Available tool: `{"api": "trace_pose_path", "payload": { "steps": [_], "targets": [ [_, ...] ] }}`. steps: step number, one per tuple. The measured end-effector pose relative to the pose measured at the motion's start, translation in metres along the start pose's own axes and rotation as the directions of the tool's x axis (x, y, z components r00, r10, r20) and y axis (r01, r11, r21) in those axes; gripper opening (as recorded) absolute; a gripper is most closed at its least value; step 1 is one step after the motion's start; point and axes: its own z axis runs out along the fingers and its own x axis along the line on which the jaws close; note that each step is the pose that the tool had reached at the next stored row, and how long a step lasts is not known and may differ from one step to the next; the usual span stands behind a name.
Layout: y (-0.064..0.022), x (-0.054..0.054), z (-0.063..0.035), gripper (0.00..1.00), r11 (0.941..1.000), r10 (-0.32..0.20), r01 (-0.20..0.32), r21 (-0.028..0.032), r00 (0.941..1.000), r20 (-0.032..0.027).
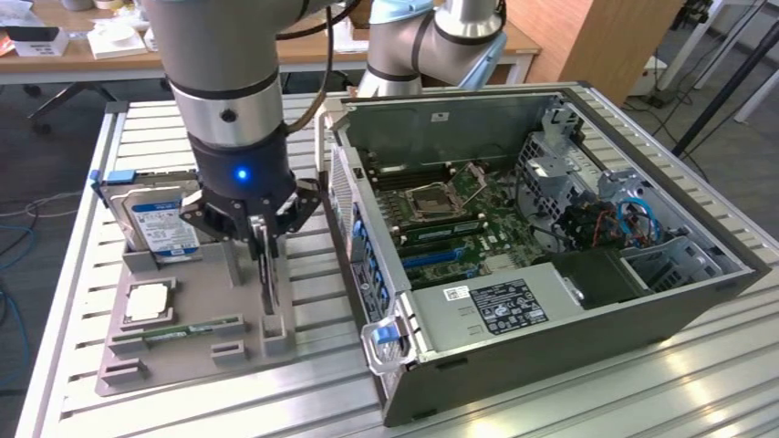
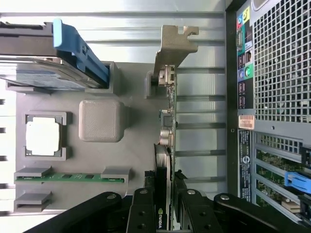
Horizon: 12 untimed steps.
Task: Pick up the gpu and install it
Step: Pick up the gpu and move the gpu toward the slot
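Jaws pinch the gpu (image 2: 167, 114) by its two flat faces, some way along from its silvery bracket (image 2: 172, 46). Starting at the exterior view's left, a hard drive (image 1: 156, 219) stands at the back of a grey tray (image 1: 182, 360), with a CPU (image 1: 146, 301) and a memory stick (image 1: 182, 330) lying in front of it. Next comes the gpu, held on edge above the tray's slotted blocks on the side nearest the case (image 1: 548, 356). The case lies open on the counter (image 1: 681, 392) at the exterior view's right, its motherboard (image 1: 451, 219) exposed. To my eye the pick-up is past the grasp: the card is gripped and already lifted out. Freeing it called for a straight pull upward, so the thin card wouldn't bind in its blocks.
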Motion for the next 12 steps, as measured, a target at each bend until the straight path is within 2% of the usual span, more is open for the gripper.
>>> {"api": "trace_pose_path", "payload": {
  "steps": [6,12],
  "targets": [
    [0.0009,-0.001,-0.0199,0.26,1.0,0.0,0.0,0.0,1.0,0.0],
    [0.0016,-0.002,-0.0356,0.26,1.0,0.0,0.0,0.0,1.0,0.0]
  ]
}}
